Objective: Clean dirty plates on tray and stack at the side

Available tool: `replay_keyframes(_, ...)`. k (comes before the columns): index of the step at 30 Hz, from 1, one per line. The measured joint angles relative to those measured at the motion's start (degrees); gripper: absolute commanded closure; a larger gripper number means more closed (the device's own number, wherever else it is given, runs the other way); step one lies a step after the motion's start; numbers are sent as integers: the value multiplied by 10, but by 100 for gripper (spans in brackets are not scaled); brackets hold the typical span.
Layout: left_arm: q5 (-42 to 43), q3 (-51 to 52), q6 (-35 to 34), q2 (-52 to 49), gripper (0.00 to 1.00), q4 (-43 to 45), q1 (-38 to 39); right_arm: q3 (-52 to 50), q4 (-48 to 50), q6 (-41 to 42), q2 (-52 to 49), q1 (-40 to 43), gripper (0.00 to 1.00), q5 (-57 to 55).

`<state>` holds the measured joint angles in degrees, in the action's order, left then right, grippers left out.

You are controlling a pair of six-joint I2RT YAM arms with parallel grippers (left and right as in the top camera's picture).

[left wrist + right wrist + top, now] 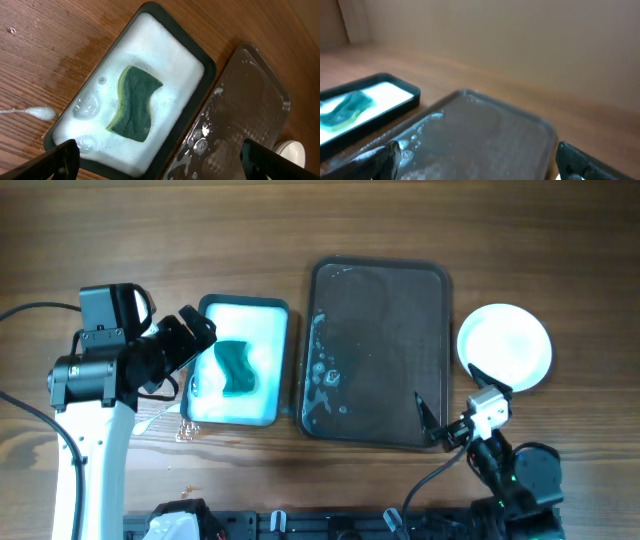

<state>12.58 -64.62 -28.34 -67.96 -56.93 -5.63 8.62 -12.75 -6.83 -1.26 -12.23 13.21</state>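
Our left gripper (159, 150) gapes empty above the foam-filled black tub (212, 67); our right gripper (477, 150) gapes empty at the wet dark tray (495, 132) corner.

Brown wood-grain counter (200, 230) spans the whole overhead view. A plain beige wall (520, 30) rises behind its far edge. Lighting is even.

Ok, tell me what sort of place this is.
Probably a tabletop dishwashing station for robot trials rather than a real kitchen. A wooden table carries a tub of suds with a sponge in it, a wet tray, and a white plate set beside the tray.
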Motion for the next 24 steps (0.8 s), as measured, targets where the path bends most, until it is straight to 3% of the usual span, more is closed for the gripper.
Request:
replay_keyframes(3, 0, 0, 0, 0, 0, 0, 0, -78, 139, -2, 3, 0, 0, 0)
replay_keyframes(24, 0, 0, 0, 0, 0, 1, 0, -82, 137, -2, 3, 0, 0, 0)
